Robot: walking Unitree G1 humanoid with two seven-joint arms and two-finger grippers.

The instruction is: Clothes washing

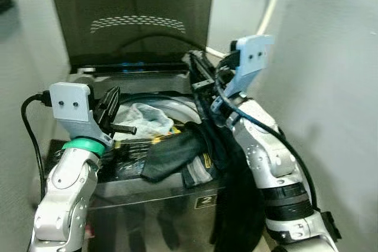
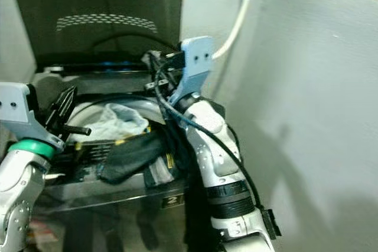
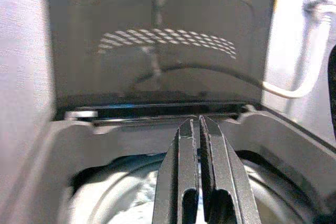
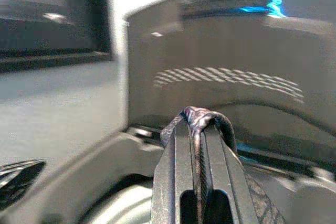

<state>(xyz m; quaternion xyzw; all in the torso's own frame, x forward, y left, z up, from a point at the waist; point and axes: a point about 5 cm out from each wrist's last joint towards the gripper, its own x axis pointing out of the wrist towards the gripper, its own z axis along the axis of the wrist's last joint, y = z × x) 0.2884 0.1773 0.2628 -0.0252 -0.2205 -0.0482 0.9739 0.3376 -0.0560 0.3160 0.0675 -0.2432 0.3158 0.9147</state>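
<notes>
- A top-loading washing machine (image 1: 147, 199) was seen with its dark lid (image 1: 130, 22) raised upright against the wall.
- The right pincer (image 4: 195, 124) was held above the machine's rear right corner, its 2 fingers clamped on a fold of dark garment (image 1: 236, 205).
- That garment was draped from the pincer down over the machine's front right edge, hanging beside the right arm.
- The left pincer (image 3: 198, 129) was raised over the left side of the drum opening, its 2 fingers pressed together with nothing between them.
- Inside the drum (image 1: 177, 105), a pale cloth (image 1: 144, 119) was seen lying, with another dark piece (image 1: 171, 154) spread across the front rim.
- A white hose (image 1: 269, 10) was seen running up the wall behind.
</notes>
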